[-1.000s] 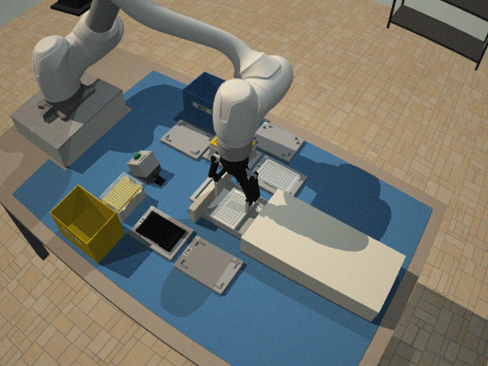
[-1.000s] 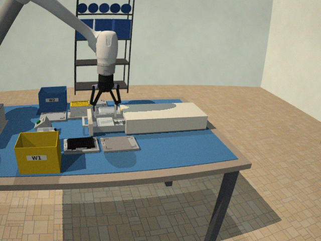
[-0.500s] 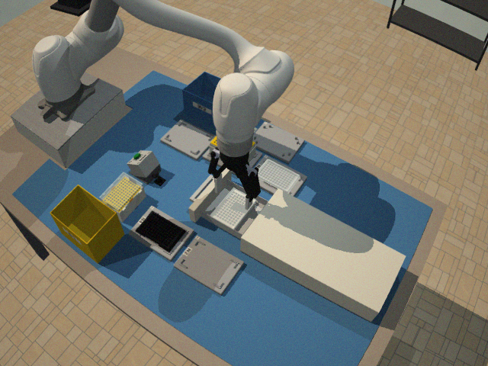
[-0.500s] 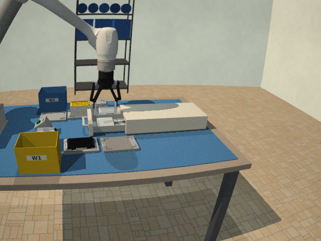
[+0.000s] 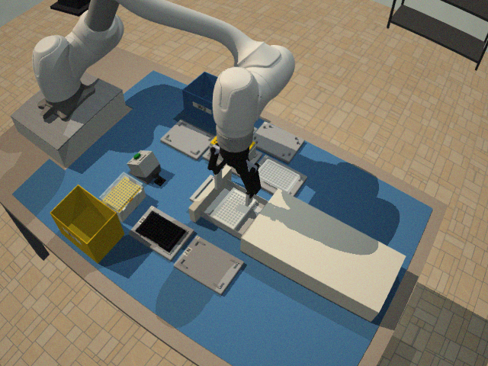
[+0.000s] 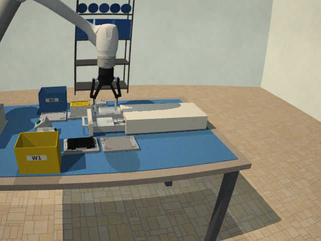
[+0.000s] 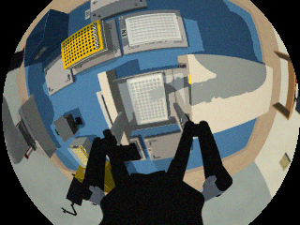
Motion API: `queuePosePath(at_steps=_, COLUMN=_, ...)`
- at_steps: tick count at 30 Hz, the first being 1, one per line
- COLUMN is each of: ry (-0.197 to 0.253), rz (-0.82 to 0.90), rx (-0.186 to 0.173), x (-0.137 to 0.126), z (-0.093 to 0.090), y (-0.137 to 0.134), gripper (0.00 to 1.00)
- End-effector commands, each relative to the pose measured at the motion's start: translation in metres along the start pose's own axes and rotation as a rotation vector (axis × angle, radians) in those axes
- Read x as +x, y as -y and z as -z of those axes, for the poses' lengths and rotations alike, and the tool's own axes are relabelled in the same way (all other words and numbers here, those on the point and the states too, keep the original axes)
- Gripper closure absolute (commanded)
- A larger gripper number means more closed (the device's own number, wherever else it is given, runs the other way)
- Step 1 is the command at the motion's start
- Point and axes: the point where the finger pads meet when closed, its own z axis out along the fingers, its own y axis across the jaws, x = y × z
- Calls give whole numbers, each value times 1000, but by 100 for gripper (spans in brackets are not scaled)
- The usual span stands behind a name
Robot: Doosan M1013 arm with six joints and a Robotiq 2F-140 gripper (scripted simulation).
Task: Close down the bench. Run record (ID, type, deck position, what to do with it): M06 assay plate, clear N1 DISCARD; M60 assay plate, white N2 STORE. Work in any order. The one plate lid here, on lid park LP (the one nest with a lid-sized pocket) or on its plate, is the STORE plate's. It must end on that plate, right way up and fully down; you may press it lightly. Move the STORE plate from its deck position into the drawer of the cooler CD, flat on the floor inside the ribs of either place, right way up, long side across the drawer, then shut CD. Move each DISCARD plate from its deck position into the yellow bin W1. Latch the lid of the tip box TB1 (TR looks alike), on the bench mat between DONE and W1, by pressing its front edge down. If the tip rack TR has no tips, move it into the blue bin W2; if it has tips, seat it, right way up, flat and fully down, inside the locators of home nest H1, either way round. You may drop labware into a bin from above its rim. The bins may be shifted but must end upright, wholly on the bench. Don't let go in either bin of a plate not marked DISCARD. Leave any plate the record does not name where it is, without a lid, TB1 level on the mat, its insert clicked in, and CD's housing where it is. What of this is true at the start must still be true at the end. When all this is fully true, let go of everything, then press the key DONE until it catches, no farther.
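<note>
A white-looking assay plate [image 5: 232,207] lies flat in the open drawer [image 5: 204,204] of the beige cooler CD [image 5: 322,255], long side across the drawer. It also shows in the wrist view [image 7: 149,97] and in the exterior view [image 6: 105,121]. I cannot tell whether a lid is on it. My gripper [image 5: 232,189] hangs straight above that plate, open and empty, fingers clear of it [image 6: 105,102]. A second pale plate [image 5: 277,174] sits on a nest behind the drawer. The yellow-topped tip rack TR [image 6: 81,103] stands behind, mostly hidden by my arm in the top view.
Yellow bin W1 [image 5: 85,222] stands front left and blue bin W2 [image 5: 199,98] at the back. Tip box TB1 [image 5: 122,193] sits between W1 and the DONE key [image 5: 142,162]. A black plate [image 5: 161,232] sits on a nest beside an empty nest [image 5: 208,264].
</note>
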Motion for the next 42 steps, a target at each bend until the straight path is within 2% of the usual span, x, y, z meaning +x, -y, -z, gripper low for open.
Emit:
queuePosePath(at_steps=1, ry=0, rz=0, rx=0, x=0, z=3, y=0, gripper=34)
queuePosePath(at_steps=37, ry=0, rz=0, rx=0, x=0, z=46, y=0, gripper=34)
queuePosePath(at_steps=42, ry=0, rz=0, rx=0, x=0, z=46, y=0, gripper=34)
